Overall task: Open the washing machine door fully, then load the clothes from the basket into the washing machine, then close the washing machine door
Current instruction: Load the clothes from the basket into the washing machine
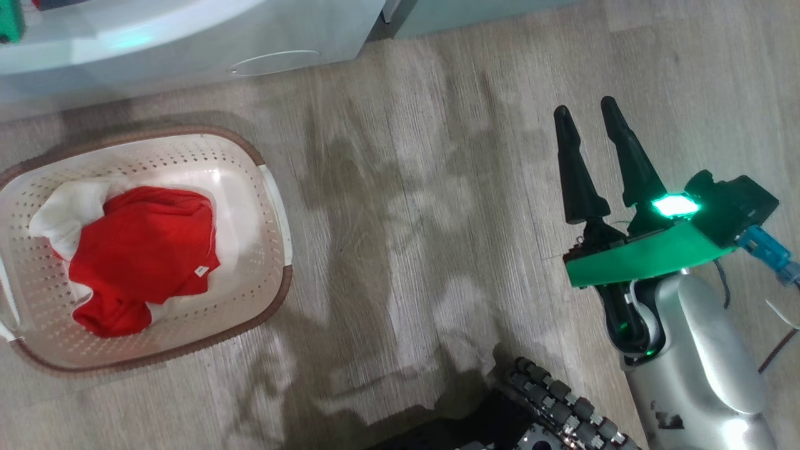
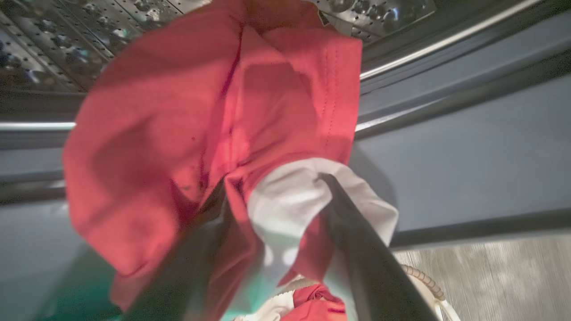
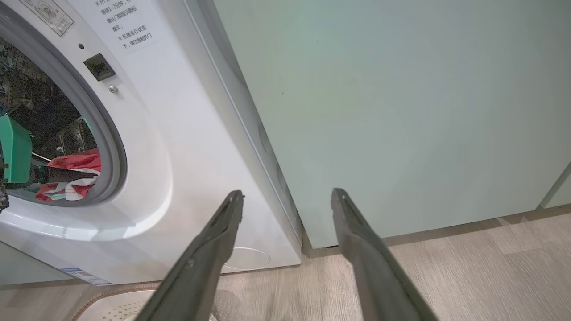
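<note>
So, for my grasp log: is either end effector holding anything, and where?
Nothing gripped: red garment lies between the fingers of the open left end effector; right end effector empty.

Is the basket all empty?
No, red clothes are lying bunched up inside the basket.

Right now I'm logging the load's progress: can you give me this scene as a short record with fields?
Left pincer: open at the drum mouth, red garment between its fingers
Right pincer: open, empty, above the floor
Basket: on the floor, red and white clothes inside
Washing machine: mouth uncovered, that garment inside
</note>
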Controlling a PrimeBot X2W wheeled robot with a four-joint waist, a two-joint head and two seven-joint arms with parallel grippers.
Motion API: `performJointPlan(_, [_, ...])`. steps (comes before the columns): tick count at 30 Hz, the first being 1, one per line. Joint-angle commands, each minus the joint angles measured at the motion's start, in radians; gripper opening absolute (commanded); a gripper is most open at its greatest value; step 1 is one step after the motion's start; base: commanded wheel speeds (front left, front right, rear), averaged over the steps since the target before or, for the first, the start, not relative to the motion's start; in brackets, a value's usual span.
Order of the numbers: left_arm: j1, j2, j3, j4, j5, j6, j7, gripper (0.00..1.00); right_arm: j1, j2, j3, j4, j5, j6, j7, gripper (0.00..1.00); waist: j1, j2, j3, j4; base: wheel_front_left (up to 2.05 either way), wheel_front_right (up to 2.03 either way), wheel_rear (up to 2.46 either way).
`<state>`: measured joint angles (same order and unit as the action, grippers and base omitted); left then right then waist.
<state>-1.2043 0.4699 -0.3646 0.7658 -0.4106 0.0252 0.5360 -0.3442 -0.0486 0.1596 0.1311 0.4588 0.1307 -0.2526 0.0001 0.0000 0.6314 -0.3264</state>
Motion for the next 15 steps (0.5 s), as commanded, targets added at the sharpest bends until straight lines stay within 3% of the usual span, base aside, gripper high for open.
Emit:
performJointPlan(1, [-0.045,0.059,0.016,-0.016,0.005,-0.002,0.021,1.0,-0.006,-0.002,0.018,-0.034,0.006,0.0,-0.009,1.0,-0.0001,0.0,0.004,-0.003,0.0,0.0,0.0])
performJointPlan(2, [-0.053,0.06,0.014,-0.008,0.003,-0.004,0.039,0.46,-0.007,-0.002,0.019,-0.035,0.008,0.0,-0.009,1.0,-0.0001,0.0,0.006,-0.004,0.0,0.0,0.0])
performJointPlan(3, [-0.06,0.06,0.017,-0.001,-0.004,-0.006,0.055,0.0,-0.009,-0.002,0.02,-0.036,0.01,0.0,-0.009,1.0,-0.0001,0.0,0.009,-0.007,0.0,0.0,0.0])
performJointPlan(9, [-0.101,0.075,0.023,-0.004,-0.015,-0.001,0.093,0.0,-0.014,-0.002,0.013,-0.072,0.034,0.0,-0.009,1.0,-0.0001,0.0,0.025,-0.015,0.0,0.0,0.0])
performJointPlan(15, [-0.142,0.082,0.091,-0.041,-0.042,0.036,-0.069,0.0,-0.012,-0.002,0.026,-0.088,0.045,0.0,-0.009,1.0,-0.0001,0.0,0.047,-0.03,0.0,0.0,0.0])
